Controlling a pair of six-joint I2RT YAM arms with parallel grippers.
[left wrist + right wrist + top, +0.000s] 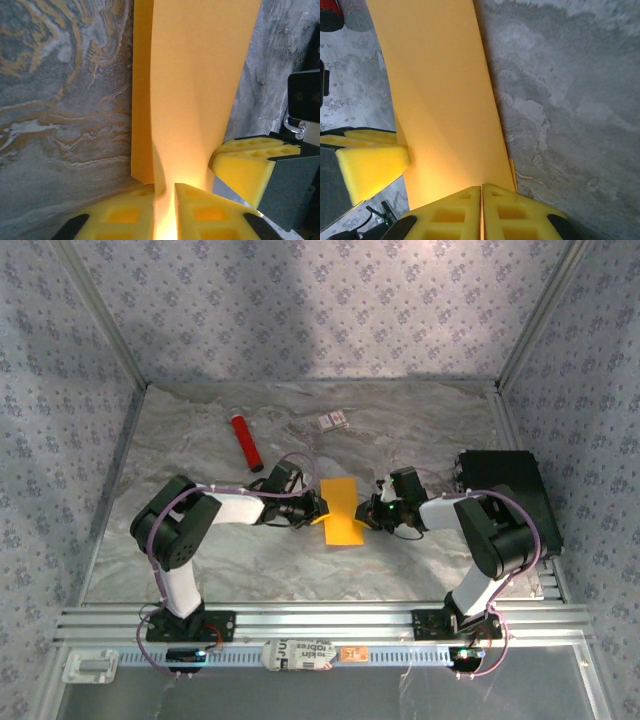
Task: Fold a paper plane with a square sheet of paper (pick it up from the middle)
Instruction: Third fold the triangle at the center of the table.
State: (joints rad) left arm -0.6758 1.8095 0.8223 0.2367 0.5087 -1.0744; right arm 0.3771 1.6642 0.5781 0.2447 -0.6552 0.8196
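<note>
Tube (246, 442): red, lying far left.
Card (333, 421): small, white, far centre, right of the tube, apart from it.
Box (508, 488): black, at the right edge.
Table (220, 570): grey marbled.

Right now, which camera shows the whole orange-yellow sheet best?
Top external: the orange-yellow sheet shows edge to edge against the grey table. The left wrist view gives a close stretch of it running up from the left gripper, cropped at the top; the right wrist view likewise from the right gripper.
</note>
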